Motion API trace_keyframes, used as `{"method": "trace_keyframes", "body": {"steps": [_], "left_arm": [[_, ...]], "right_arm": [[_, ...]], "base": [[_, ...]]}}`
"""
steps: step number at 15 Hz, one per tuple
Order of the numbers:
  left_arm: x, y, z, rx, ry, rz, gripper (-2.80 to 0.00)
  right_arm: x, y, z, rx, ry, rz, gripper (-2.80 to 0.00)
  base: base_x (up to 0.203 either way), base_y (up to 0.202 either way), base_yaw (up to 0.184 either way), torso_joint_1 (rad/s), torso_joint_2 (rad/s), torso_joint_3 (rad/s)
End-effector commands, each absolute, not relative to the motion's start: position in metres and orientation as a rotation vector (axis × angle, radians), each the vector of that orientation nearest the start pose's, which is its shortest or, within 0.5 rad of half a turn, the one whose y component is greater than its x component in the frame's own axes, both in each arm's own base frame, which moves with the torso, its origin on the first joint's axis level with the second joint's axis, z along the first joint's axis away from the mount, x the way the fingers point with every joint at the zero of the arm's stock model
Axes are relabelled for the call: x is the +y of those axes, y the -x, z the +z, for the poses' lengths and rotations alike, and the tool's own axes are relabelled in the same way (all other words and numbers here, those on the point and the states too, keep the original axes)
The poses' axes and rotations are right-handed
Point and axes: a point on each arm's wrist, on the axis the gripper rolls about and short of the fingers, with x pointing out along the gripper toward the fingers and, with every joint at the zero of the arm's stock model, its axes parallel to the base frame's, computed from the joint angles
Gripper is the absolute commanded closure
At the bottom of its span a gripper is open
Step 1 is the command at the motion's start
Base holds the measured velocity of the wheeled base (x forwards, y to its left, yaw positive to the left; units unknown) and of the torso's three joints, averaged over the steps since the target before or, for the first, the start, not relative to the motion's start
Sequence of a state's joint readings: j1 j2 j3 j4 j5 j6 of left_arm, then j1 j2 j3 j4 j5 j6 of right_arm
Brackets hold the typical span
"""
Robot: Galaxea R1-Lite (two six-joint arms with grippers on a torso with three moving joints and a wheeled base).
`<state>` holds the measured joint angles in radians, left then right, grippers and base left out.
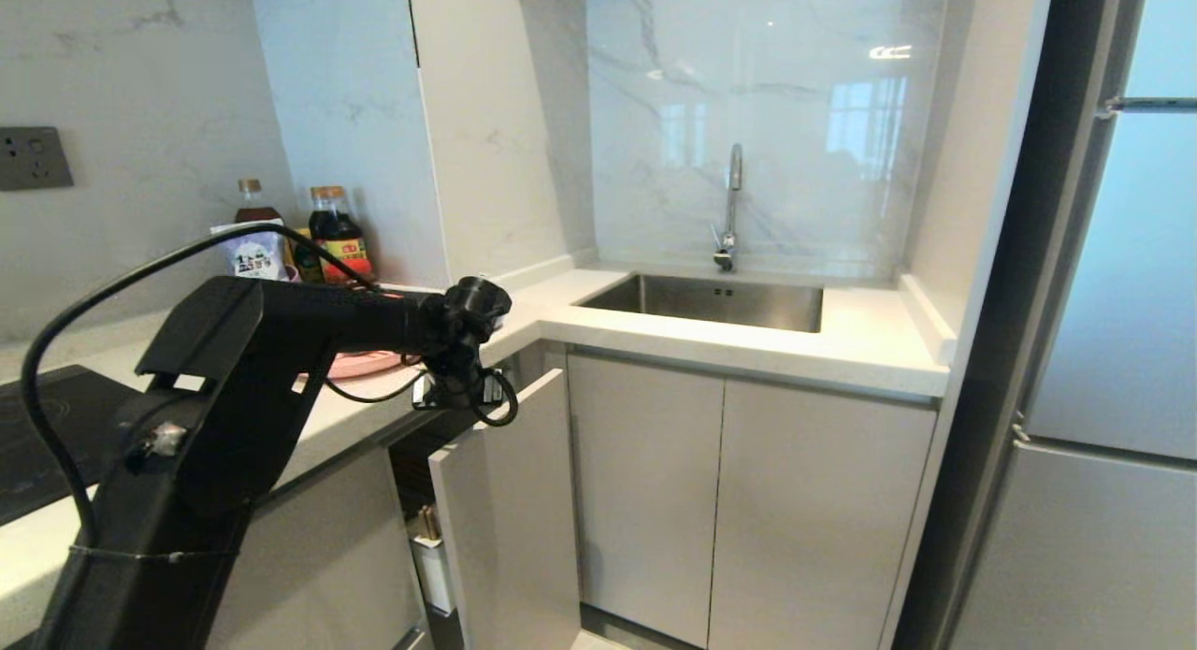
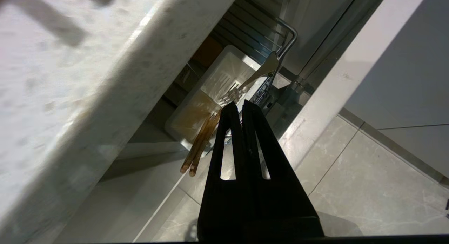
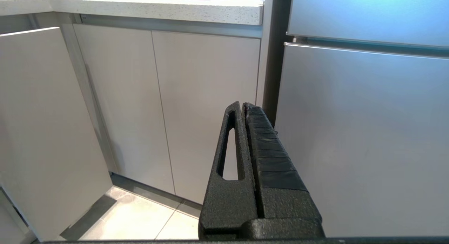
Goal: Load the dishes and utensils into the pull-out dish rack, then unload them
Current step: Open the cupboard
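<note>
The pull-out dish rack stands drawn out below the counter, its pale-grey front (image 1: 514, 510) beside my left arm and its chrome wire (image 2: 286, 37) behind the white utensil box (image 2: 217, 79). Wooden chopsticks (image 2: 198, 145) lean out of that box, also visible from the head (image 1: 428, 521). A metal fork (image 2: 245, 86) lies across the box with its tines down. My left gripper (image 2: 238, 105) hangs shut and empty just above the box, off the counter edge (image 1: 458, 388). A pink plate (image 1: 360, 362) sits on the counter, mostly hidden behind the arm. My right gripper (image 3: 242, 105) is shut, parked facing the cabinet doors.
The counter edge (image 2: 105, 79) overhangs the rack close to the left gripper. A sink (image 1: 711, 299) with a faucet (image 1: 731, 201) fills the corner. Sauce bottles (image 1: 337, 234) stand at the back left. A black hob (image 1: 47, 426) lies left, a tall fridge (image 1: 1103, 351) right.
</note>
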<state>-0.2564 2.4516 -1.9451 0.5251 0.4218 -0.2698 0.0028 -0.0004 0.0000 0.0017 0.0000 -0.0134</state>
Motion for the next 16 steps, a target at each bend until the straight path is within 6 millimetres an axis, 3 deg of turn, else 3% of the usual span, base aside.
{"method": "trace_keyframes", "body": {"steps": [1,8,16], "left_arm": [[-0.111,-0.462,0.072,0.964,-0.107,0.284,0.0],[-0.113,-0.462,0.065,1.005,-0.079,0.217,0.0],[-0.125,-0.455,0.073,1.038,-0.035,0.127,0.0]], "right_arm": [[0.0,0.023,0.075,0.002,0.014,0.003,0.0],[0.0,0.023,0.075,0.002,0.014,0.003,0.0],[0.0,0.023,0.075,0.002,0.014,0.003,0.0]], "base": [[0.0,0.0,0.0,0.0,0.0,0.0],[0.0,0.0,0.0,0.0,0.0,0.0],[0.0,0.0,0.0,0.0,0.0,0.0]]}}
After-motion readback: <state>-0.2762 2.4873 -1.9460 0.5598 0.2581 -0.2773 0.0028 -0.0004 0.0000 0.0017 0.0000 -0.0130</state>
